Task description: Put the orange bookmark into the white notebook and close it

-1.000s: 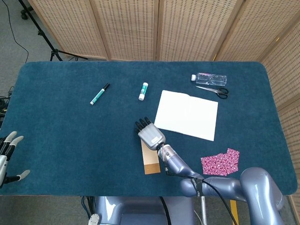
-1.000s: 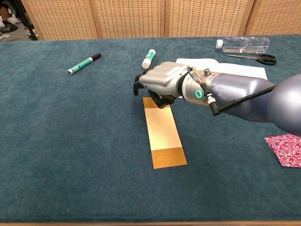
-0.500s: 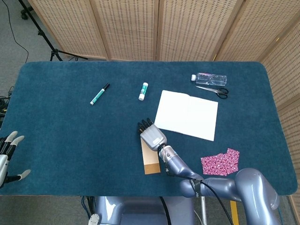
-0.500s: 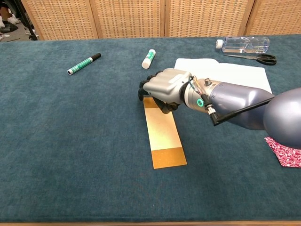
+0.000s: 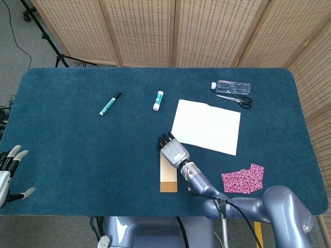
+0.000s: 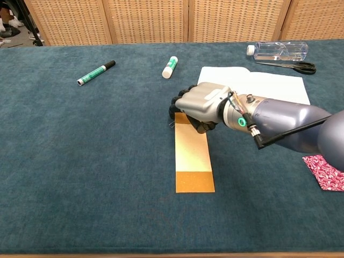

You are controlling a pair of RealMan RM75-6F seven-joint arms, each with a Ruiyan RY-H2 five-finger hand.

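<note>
On the blue table lie one orange bookmark, its far end under the right hand's curled fingers, one open white notebook just beside, and the left hand spread, holding nothing.

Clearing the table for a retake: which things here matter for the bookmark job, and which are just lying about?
Job: orange bookmark, under the right hand; white notebook, lying open.

Lying about: green marker, glue stick, plastic bottle, scissors, pink patterned cloth.

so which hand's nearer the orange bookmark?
Right. The right hand sits on the far end of the orange bookmark, fingers curled over it. The left hand is off at the table's left edge, holding nothing.
</note>
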